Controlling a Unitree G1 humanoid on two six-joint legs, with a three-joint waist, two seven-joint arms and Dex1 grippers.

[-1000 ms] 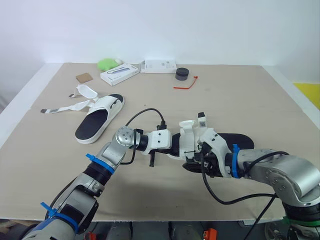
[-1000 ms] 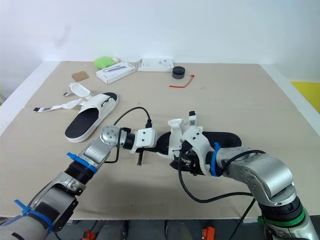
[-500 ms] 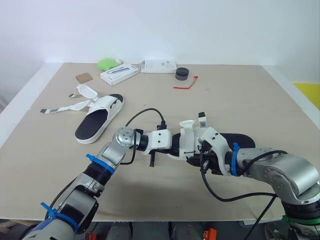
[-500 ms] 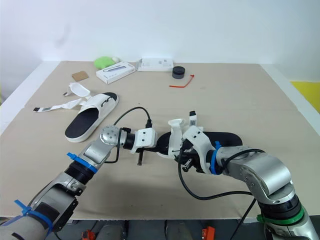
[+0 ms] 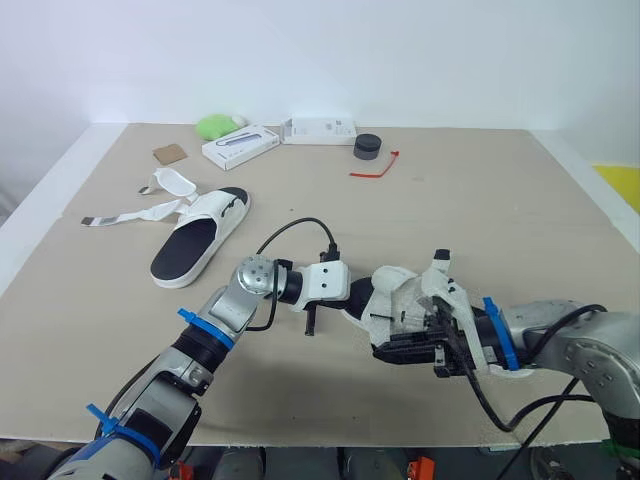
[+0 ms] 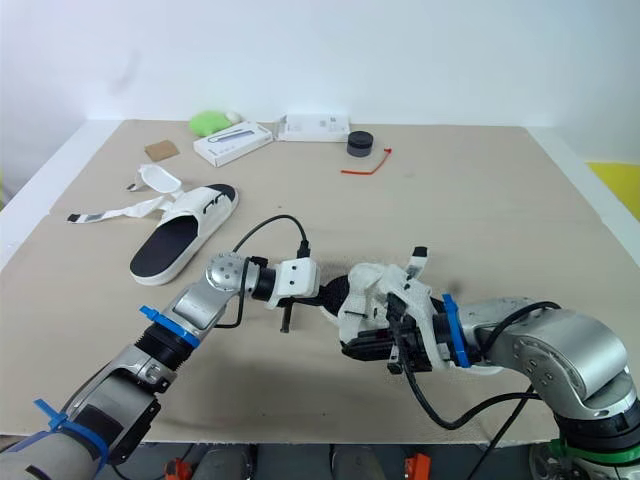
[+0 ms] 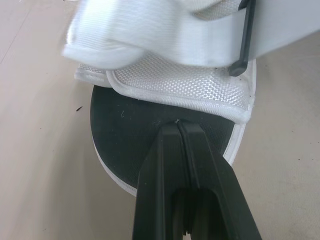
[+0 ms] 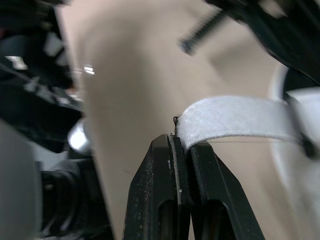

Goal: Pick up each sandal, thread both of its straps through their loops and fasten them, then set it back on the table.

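Note:
One white sandal with a black sole (image 5: 395, 312) is held between my two grippers near the table's front middle, flat on its sole. My left gripper (image 5: 350, 298) is shut at the sandal's toe end; in the left wrist view its fingertips (image 7: 178, 123) meet on the black insole (image 7: 125, 140) just under the white mesh upper (image 7: 165, 80). My right gripper (image 6: 368, 345) is shut on the end of a white strap (image 8: 235, 120). The second sandal (image 5: 200, 235) lies flat at the left, its straps (image 5: 135, 213) spread loose on the table.
Along the back edge stand a green object (image 5: 218, 126), two white boxes (image 5: 239, 147) (image 5: 322, 130) and a black round piece (image 5: 367, 147). A red tie (image 5: 372, 168) and a brown card (image 5: 168, 154) lie near them. The table's front edge (image 5: 330, 435) is close to my grippers.
My right gripper has moved a little nearer the front edge and shut on the strap. The sandal has turned, still flat, its heel end swinging toward the front. The left gripper has barely shifted.

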